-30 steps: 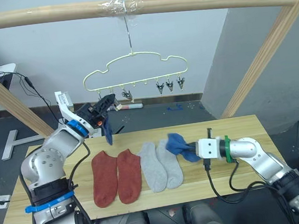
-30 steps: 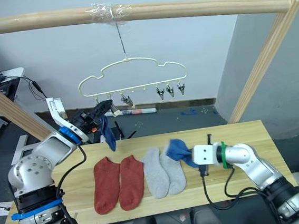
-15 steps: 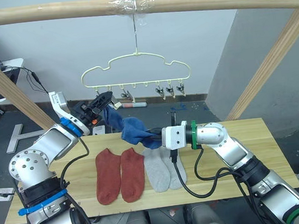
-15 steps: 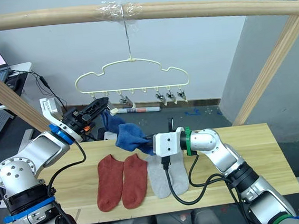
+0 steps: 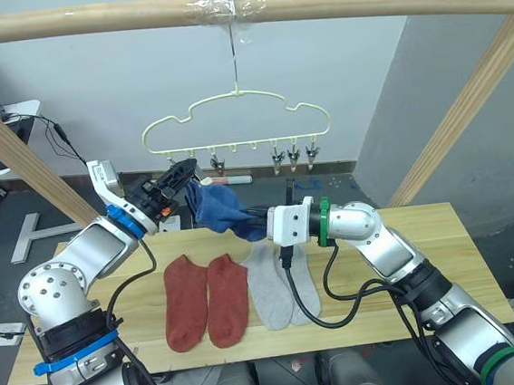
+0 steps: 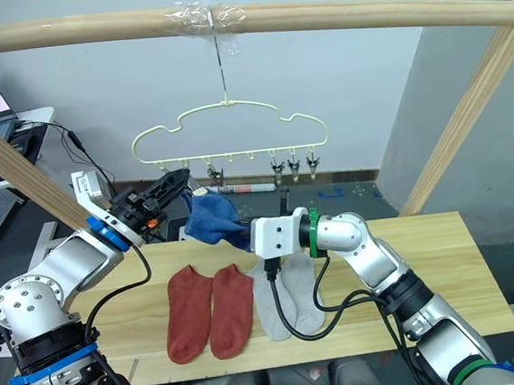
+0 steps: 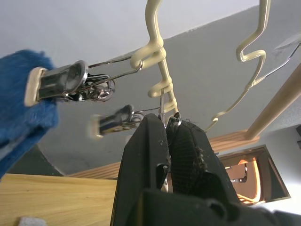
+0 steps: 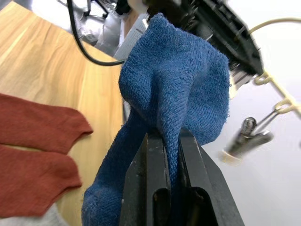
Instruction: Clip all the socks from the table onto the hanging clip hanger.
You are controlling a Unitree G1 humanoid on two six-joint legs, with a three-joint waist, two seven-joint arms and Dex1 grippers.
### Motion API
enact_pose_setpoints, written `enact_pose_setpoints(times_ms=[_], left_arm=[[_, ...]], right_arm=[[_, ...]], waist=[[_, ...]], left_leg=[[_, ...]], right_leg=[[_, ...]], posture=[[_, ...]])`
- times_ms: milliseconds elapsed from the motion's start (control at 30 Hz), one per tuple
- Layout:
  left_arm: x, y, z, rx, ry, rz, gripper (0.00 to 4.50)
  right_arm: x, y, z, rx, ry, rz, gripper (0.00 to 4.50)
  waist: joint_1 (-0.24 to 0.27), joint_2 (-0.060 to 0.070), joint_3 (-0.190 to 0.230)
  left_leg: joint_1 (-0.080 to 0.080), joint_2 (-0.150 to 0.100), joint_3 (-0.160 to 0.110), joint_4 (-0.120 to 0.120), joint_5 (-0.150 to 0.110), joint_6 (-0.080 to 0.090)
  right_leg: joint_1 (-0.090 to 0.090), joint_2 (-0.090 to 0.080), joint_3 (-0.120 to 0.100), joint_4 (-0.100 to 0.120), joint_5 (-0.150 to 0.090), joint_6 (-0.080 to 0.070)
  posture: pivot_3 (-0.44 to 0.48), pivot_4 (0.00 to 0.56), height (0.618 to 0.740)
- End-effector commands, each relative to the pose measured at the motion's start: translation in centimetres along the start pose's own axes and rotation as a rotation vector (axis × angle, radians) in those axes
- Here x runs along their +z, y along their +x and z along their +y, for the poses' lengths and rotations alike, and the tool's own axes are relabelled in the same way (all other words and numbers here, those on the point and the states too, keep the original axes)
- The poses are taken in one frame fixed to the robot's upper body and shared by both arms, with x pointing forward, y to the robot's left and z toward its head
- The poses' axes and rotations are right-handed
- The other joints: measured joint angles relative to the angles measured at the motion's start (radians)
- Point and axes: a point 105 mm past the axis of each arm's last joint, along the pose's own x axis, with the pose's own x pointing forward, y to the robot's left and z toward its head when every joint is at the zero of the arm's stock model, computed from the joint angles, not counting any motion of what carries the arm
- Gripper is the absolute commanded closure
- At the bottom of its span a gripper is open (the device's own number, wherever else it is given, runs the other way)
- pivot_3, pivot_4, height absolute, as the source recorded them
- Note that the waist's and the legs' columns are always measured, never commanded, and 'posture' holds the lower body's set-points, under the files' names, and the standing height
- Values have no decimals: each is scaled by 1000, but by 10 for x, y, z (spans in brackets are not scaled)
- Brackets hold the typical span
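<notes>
The pale clip hanger (image 5: 233, 113) hangs from the pole with small metal clips (image 5: 278, 159) along its bar. My left gripper (image 5: 182, 173) is up at the bar's left end, shut on a clip (image 7: 163, 112). Another clip (image 7: 56, 83) lies against blue fabric (image 7: 21, 110). My right gripper (image 5: 258, 224) is shut on a blue sock (image 5: 218, 207), held bunched in the air just right of the left gripper and below the clips. On the table (image 5: 413, 296) lie two rust-red socks (image 5: 205, 297) and two light grey socks (image 5: 280, 286) side by side.
A thick wooden pole frame (image 5: 330, 5) spans overhead, with slanted legs at the left (image 5: 16, 152) and right (image 5: 458, 109). Black cables hang from both arms; the right arm's cable (image 5: 326, 295) loops over the grey socks. A desk (image 5: 0, 122) stands at the far left.
My right gripper has lifted the blue sock from table height up and leftward to just under the clips beside the left gripper. The left gripper has stayed at the hanger. The camera shifted.
</notes>
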Motion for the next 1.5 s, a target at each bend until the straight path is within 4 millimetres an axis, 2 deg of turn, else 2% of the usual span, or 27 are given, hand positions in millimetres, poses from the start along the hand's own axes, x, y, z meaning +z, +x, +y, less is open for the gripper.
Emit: enact_pose_setpoints(times_ms=[33, 300, 500, 800, 1067, 1500], left_arm=[[11, -2, -11, -45, 6, -50, 4310], [21, 4, -21, -93, -95, -107, 4310], [17, 4, -27, -115, -123, -90, 4310], [21, 1, -23, -100, -138, -110, 4310], [20, 1, -25, -106, -146, -114, 4310], [18, 2, -28, -122, -149, -100, 4310]], right_arm=[[11, -3, -12, -61, -69, -50, 4473], [2, 0, -4, -73, -86, -32, 4473], [-5, 3, -10, -139, -134, -4, 4473], [9, 1, -16, -235, -214, -86, 4473], [4, 5, -8, -192, -203, -68, 4473], [3, 12, -14, -223, -202, -68, 4473]], waist=[[0, 0, 0], [0, 0, 0], [0, 0, 1], [1, 0, 1], [2, 0, 1], [2, 1, 2]], left_leg=[[0, 0, 0, 0, 0, 0], [0, 0, 0, 0, 0, 0], [-1, 0, -1, 0, 0, 0], [-1, 0, -1, 0, 0, 0], [-1, 0, -1, 0, 0, 0], [-2, 0, -1, -1, 0, 0]], right_leg=[[0, 0, 0, 0, 0, 0], [0, 0, 0, -1, 0, 0], [0, 0, 0, -1, 0, 0], [0, 0, -1, -2, 0, 0], [0, 0, -1, -2, 0, 0], [0, 0, -1, -3, 0, 0]], posture=[[-91, 186, 740], [-93, 192, 740], [-90, 191, 740], [-88, 193, 740], [-86, 194, 740], [-86, 191, 740]])
